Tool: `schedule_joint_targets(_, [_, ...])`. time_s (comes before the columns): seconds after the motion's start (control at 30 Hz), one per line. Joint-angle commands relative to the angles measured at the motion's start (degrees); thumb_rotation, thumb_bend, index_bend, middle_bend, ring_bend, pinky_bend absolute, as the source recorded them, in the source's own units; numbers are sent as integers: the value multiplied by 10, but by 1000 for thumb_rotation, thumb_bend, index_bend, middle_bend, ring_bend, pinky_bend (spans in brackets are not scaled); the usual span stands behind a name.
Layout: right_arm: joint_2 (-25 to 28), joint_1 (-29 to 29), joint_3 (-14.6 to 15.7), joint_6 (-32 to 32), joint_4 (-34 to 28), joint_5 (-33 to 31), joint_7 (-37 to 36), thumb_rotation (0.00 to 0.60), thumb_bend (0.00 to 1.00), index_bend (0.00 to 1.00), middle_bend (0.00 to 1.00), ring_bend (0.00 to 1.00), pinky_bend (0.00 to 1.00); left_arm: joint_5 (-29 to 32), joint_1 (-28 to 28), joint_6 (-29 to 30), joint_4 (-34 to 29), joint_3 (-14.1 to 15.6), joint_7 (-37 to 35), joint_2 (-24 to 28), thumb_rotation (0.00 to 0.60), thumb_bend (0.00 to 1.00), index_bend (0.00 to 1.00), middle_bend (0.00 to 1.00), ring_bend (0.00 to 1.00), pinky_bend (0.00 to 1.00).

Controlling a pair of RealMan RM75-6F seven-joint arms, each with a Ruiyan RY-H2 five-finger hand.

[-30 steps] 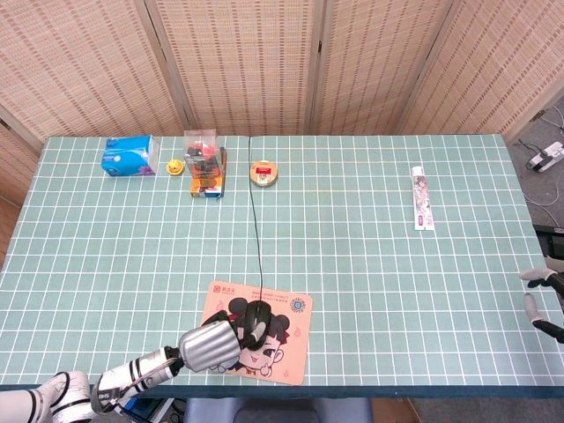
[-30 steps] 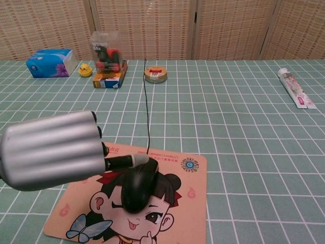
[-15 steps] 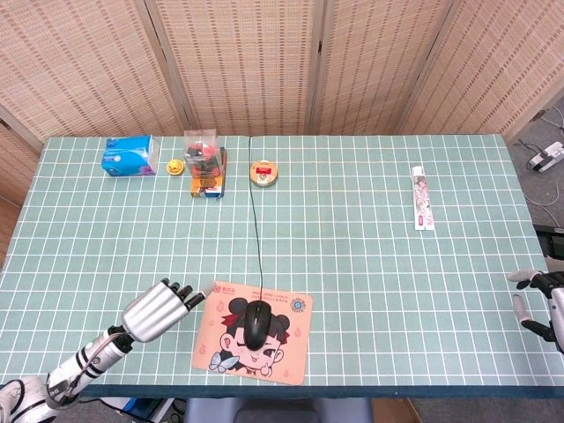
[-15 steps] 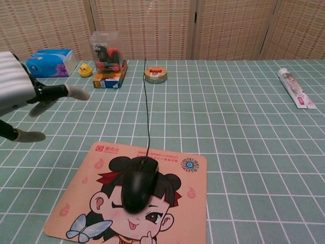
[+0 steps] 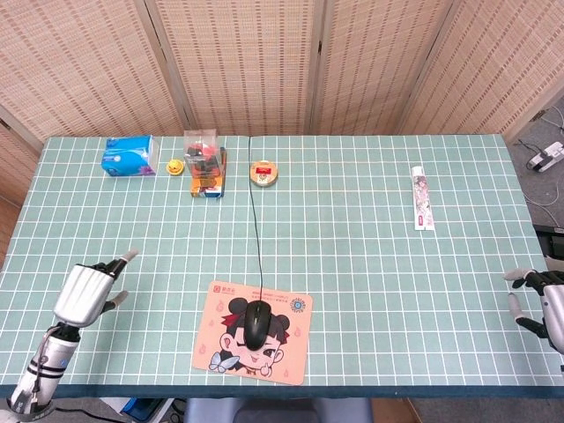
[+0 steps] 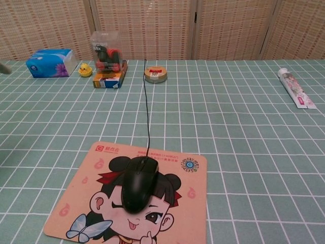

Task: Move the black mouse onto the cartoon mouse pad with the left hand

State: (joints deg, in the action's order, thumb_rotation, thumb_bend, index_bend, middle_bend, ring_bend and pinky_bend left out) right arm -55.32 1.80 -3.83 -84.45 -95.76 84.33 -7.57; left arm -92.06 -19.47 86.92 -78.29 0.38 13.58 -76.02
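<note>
The black mouse (image 5: 256, 323) lies on the cartoon mouse pad (image 5: 288, 345) near the table's front edge, its cord running straight back across the table. In the chest view the mouse (image 6: 137, 184) sits on the pad (image 6: 188, 203) over the cartoon girl's face. My left hand (image 5: 88, 290) hovers far to the left of the pad, fingers spread, holding nothing. My right hand (image 5: 542, 303) stays at the table's right edge, fingers apart and empty. Neither hand's body shows in the chest view.
Along the back stand a blue tissue pack (image 5: 128, 155), a small yellow duck (image 5: 175, 166), a boxed toy (image 5: 204, 163) and a round tin (image 5: 264, 173). A tube (image 5: 423, 197) lies at the back right. The mouse cord (image 5: 255, 220) crosses the table's middle.
My left hand let go of the mouse on the pad and drew back to the left, away from it. The mouse stays put. The right hand shifted slightly.
</note>
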Motion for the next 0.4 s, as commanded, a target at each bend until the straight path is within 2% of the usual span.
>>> schedule_joint_targets(0.03, [-3,3,-1,6,2,-6,6,600,404,399,472,414,305,51,43,3,-72,0,6,37,600,93,341,575,740,993])
schedule_joint_targets(0.23, [-14,14,-2,29,8,-18,21,600,405,399,472,414,305,85,76,-4,-131,13,30,76,600,93,402,567,738,979])
schedule_joint_targets(0.4, [-19,21,-2,43,13,-23,23,600,405,399,472,414,305,95,83,-20,-107,13,14,70,600,93,416,567,738,979])
